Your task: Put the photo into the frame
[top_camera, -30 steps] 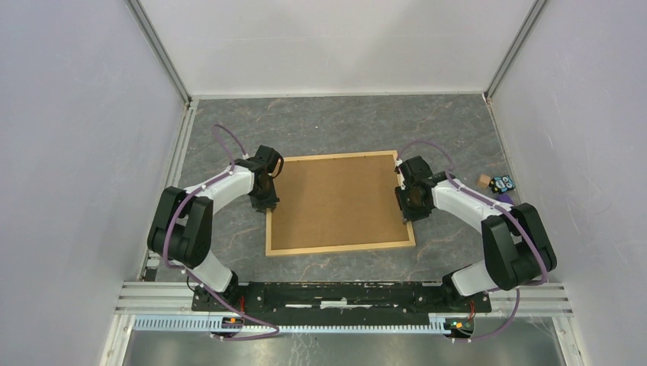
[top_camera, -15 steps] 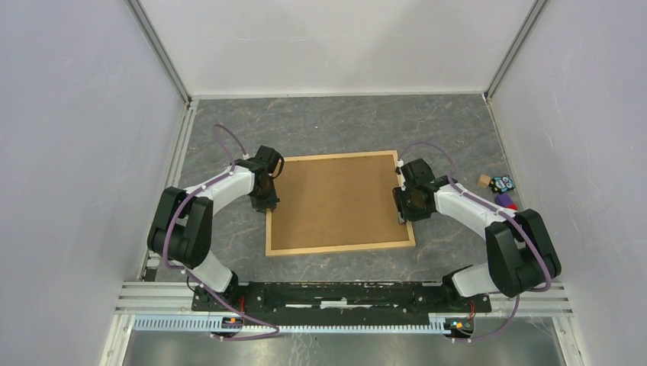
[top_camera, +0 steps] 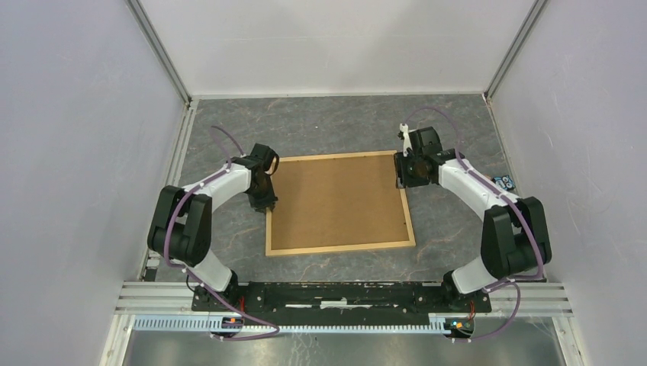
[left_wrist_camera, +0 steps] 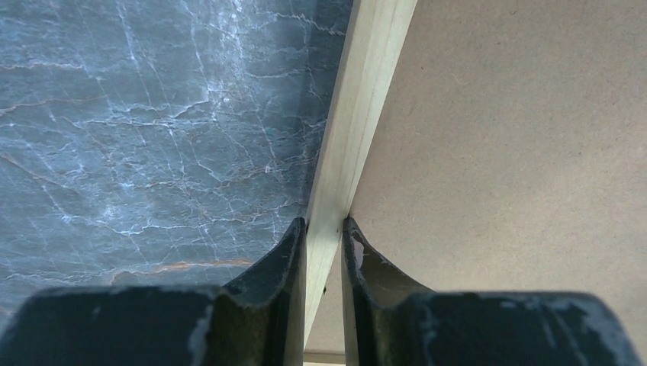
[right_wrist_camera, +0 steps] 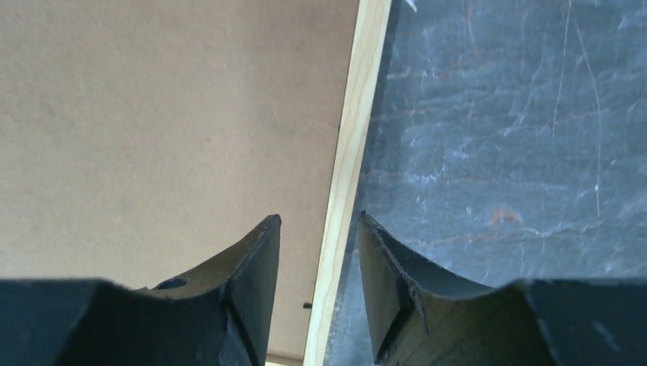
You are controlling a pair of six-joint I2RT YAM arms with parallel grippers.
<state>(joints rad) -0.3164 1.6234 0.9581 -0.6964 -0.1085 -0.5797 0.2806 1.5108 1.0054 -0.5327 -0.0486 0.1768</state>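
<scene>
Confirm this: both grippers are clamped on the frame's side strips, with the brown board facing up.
Not quite. Only the left gripper is clamped on the frame. The right wrist view shows the right gripper open, its fingers straddling the frame with gaps on both sides. The brown board does face up.

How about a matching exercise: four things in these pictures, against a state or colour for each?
Things:
1. left tool
2. right tool
3. board
4. table

States:
A. brown, lying inside the frame
B. open, astride the frame's right strip
C. grey marble
D. shut on the frame's left strip

Pairs: 1-D, 2-B, 3-A, 4-C
</scene>
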